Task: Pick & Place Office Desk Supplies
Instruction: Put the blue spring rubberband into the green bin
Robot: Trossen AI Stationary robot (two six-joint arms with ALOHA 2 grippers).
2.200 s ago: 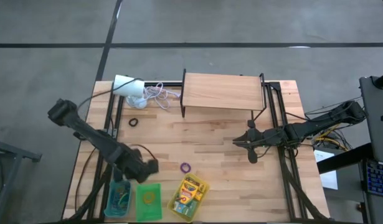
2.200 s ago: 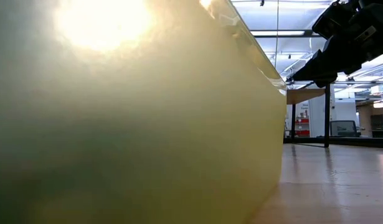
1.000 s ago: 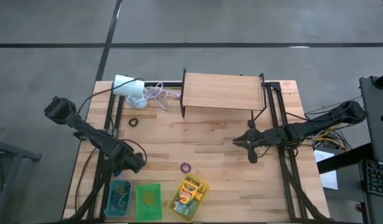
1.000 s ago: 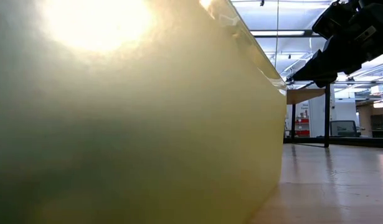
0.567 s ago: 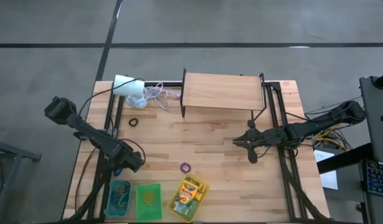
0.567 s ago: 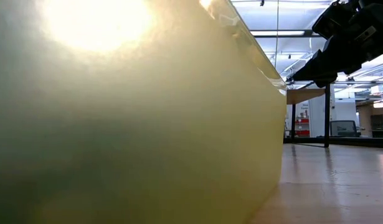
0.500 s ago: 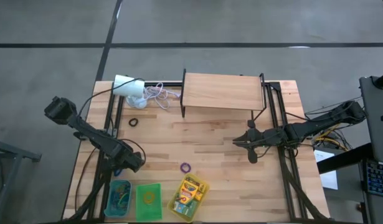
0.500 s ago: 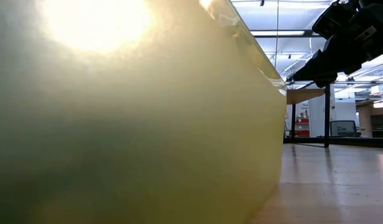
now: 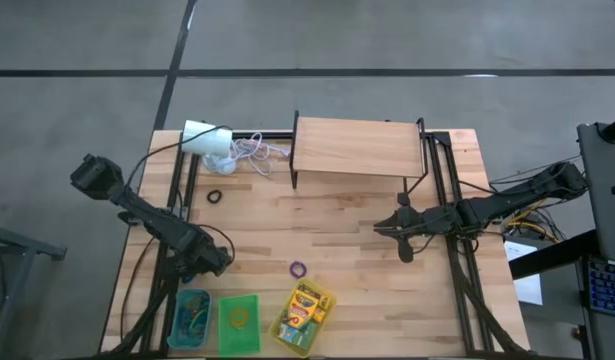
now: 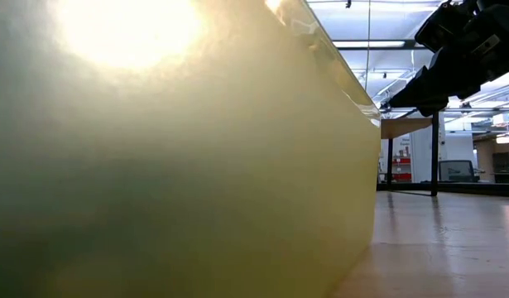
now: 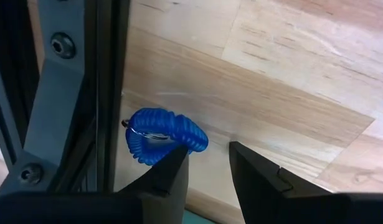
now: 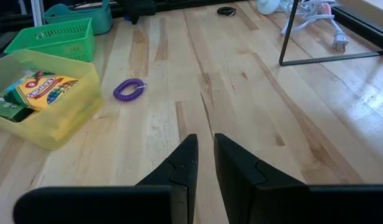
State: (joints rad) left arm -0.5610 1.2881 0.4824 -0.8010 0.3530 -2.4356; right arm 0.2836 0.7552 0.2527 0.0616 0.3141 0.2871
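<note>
A blue coiled loop (image 11: 163,134) with a thin metal ring lies flat on the wood beside a black frame rail (image 11: 104,93). My left gripper (image 11: 207,155) (image 9: 200,266) points down over it, open. One fingertip (image 11: 174,167) stands at the loop's edge and the loop is not between the fingers; I cannot tell whether they touch. A purple loop (image 9: 298,269) (image 12: 129,89) and a black loop (image 9: 214,196) lie loose on the table. My right gripper (image 12: 203,143) (image 9: 379,228) hovers over the table's right half, open by a narrow gap, with nothing between its fingers.
At the near edge stand a teal basket (image 9: 191,318) with loops, a green basket (image 9: 238,322) and a yellow basket (image 9: 303,318) holding crayon boxes. Its wall (image 10: 180,149) fills the low view. A wooden shelf (image 9: 357,148) and a white cylinder (image 9: 207,138) with a cord sit at the back.
My left gripper has left the space over the green basket, gone toward the table's left edge, and then sunk a little toward the blue loop. Its fingers have stayed apart.
</note>
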